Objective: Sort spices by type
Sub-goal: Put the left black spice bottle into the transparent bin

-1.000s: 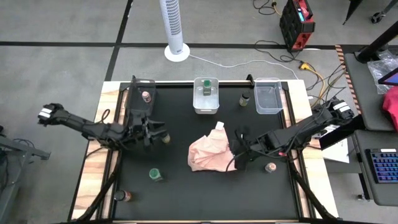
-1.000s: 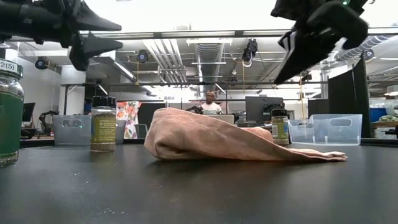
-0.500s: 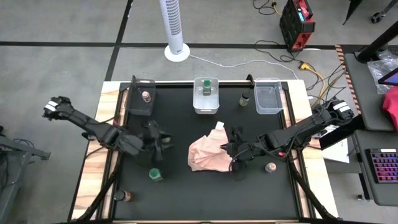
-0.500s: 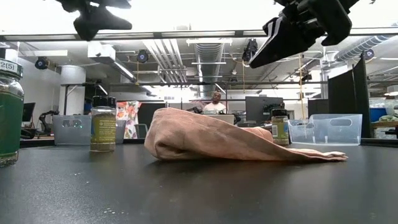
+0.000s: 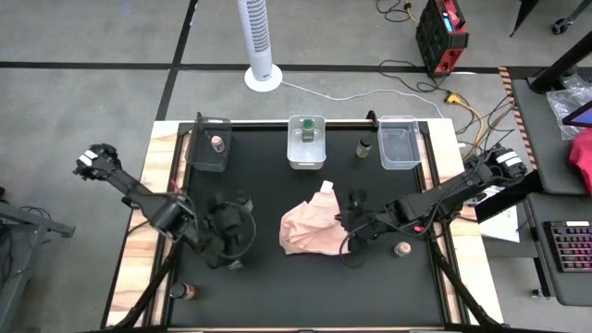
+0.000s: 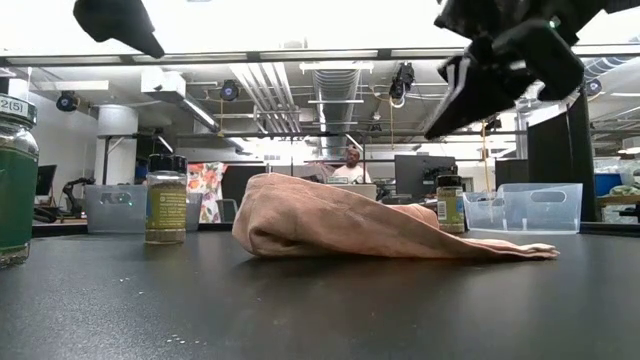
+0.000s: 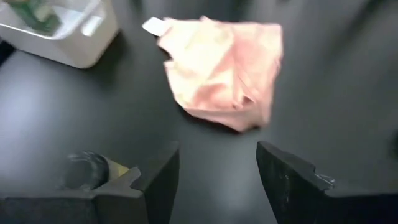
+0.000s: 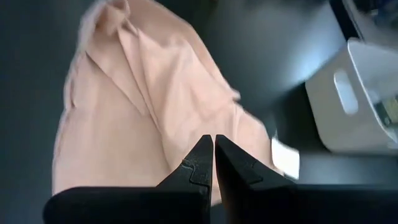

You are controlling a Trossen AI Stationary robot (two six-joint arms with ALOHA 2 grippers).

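Overhead, left claw (image 5: pixel 242 225) empty, parted.

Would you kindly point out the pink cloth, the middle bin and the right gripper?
pink cloth (image 5: pixel 310 228), high view, middle of the crumpled fabric.
middle bin (image 5: pixel 294 157), high view, its near-left rim.
right gripper (image 8: pixel 208 148), right wrist view, between its shut fingertips.

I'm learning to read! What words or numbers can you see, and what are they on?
"2(5)": on the lid of the green jar at the low view's left edge.
Labels on the other jar and the far jar: too small to read.
Nothing else is readable.
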